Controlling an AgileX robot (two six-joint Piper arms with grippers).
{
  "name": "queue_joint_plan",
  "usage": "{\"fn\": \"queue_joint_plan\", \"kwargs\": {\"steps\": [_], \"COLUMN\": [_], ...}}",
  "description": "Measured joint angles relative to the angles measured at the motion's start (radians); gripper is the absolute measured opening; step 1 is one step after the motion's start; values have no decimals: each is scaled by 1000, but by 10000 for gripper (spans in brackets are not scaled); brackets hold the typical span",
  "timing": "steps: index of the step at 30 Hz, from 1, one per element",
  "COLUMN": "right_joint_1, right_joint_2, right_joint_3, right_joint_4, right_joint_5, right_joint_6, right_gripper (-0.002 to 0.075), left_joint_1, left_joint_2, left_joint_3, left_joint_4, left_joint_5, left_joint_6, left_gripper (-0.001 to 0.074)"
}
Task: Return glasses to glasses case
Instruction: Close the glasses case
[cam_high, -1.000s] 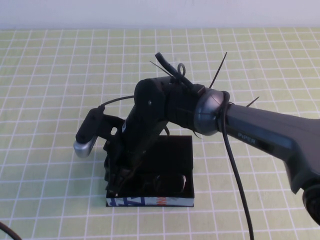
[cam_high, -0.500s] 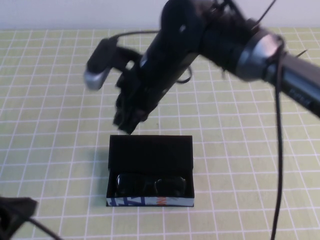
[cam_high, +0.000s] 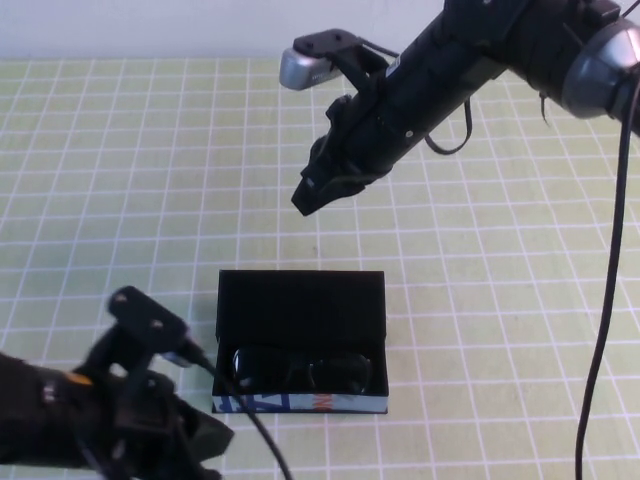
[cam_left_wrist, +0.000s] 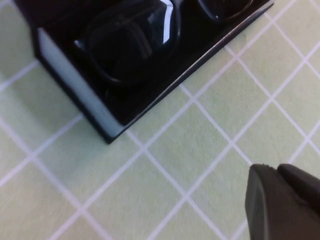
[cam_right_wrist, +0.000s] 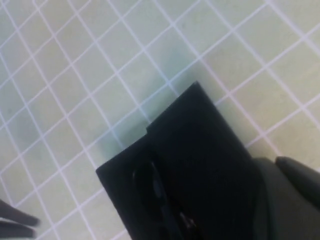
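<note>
The glasses case (cam_high: 300, 300) lies open on the green checked mat, its lid flat behind and its blue, white and orange front facing me. The dark glasses (cam_high: 300, 368) lie inside it. My right gripper (cam_high: 308, 198) hangs shut and empty above the mat behind the case. My left gripper (cam_high: 205, 440) is shut and empty, low at the front left, just left of the case's front corner. The left wrist view shows the case's corner (cam_left_wrist: 75, 80), the glasses (cam_left_wrist: 130, 45) and the gripper (cam_left_wrist: 275, 169). The right wrist view looks down on the case (cam_right_wrist: 200, 145) past its gripper (cam_right_wrist: 276, 161).
The green mat with a white grid (cam_high: 500, 330) covers the table. A black cable (cam_high: 600, 330) hangs from the right arm on the right side. The left arm's cable (cam_high: 250, 430) runs in front of the case.
My right gripper has left the case, risen and moved back and right, leaving the glasses inside. My left arm has come into view at the front left, next to the case.
</note>
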Motion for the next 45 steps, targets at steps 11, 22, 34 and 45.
{"fn": "queue_joint_plan", "kwargs": {"steps": [11, 22, 34, 45], "right_joint_1": [-30, -45, -34, 27], "right_joint_2": [103, 204, 204, 197], "right_joint_3": [20, 20, 20, 20], "right_joint_4": [-21, 1, 109, 80], "right_joint_5": [-122, -54, -20, -18], "right_joint_6": [53, 57, 57, 114], "right_gripper": [-16, -16, -16, -16], "left_joint_1": [-230, -231, -231, -231], "left_joint_2": [285, 349, 349, 349], "left_joint_3": [0, -38, -39, -39], "left_joint_4": [-148, -219, -224, -227], "left_joint_5": [-359, -428, -443, -443], "left_joint_6": [-51, -46, -44, -43], "left_gripper": [-3, -3, -3, -3]}}
